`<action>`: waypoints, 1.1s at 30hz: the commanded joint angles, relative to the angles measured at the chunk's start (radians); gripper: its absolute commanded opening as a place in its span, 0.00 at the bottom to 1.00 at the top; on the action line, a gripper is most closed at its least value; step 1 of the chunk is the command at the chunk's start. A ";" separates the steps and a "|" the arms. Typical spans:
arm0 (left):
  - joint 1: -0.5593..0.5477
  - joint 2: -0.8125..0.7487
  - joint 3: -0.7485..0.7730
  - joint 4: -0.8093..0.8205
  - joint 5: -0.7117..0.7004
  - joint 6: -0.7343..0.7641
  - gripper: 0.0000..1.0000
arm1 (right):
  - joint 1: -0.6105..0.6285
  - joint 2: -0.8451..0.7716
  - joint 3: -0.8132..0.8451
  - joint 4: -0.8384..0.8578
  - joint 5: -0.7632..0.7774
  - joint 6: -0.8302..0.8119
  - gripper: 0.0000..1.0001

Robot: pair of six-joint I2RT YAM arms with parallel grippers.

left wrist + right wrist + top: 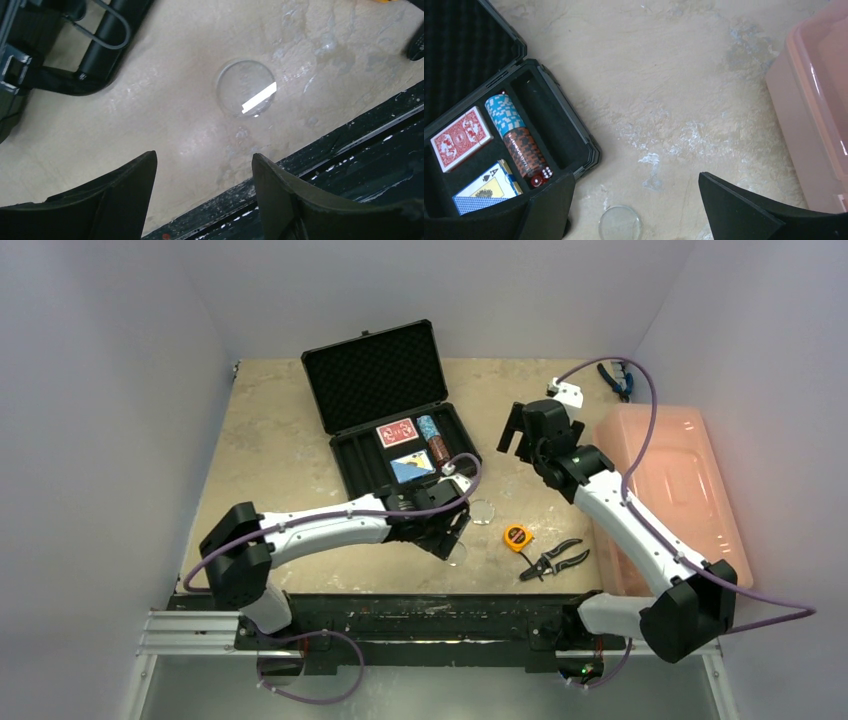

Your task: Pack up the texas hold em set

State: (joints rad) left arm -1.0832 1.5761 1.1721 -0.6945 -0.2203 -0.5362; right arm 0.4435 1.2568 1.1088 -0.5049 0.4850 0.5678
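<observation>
The black briefcase [372, 380] lies open at the back of the table. Its foam tray holds a red card deck [460, 137], a blue deck [486, 192], a row of blue and red-brown chips [519, 140] and red dice [540, 176]. A clear disc [483, 510] lies on the table by the case's front right corner. My left gripper [203, 157] hangs open and empty low over the table near its front edge, a clear disc [246, 88] lying just beyond its fingertips. My right gripper [636, 176] is open and empty, high above bare table between the case and the pink bin.
An orange-yellow tape measure [517, 536] and black-handled pliers [555, 560] lie right of the left gripper. A pink bin [670, 490] fills the right side. The case handle [105, 45] shows in the left wrist view, and a black rail [350, 160] runs along the table's near edge.
</observation>
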 commanded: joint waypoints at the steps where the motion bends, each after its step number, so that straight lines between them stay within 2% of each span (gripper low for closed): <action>1: -0.041 0.090 0.093 0.028 -0.016 -0.016 0.67 | -0.016 -0.052 0.021 0.005 0.044 -0.003 0.99; 15: -0.075 0.233 0.143 0.071 0.027 -0.015 0.66 | -0.028 -0.096 0.049 -0.005 0.084 0.025 0.99; 23: -0.080 0.292 0.175 0.084 0.033 -0.006 0.73 | -0.029 -0.103 0.065 -0.003 0.076 0.025 0.99; 33: -0.080 0.349 0.208 0.079 0.016 0.003 0.73 | -0.029 -0.111 0.056 0.003 0.058 0.021 0.99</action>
State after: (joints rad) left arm -1.1591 1.9079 1.3323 -0.6369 -0.1902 -0.5388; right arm 0.4179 1.1786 1.1313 -0.5125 0.5323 0.5831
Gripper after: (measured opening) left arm 0.728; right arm 0.987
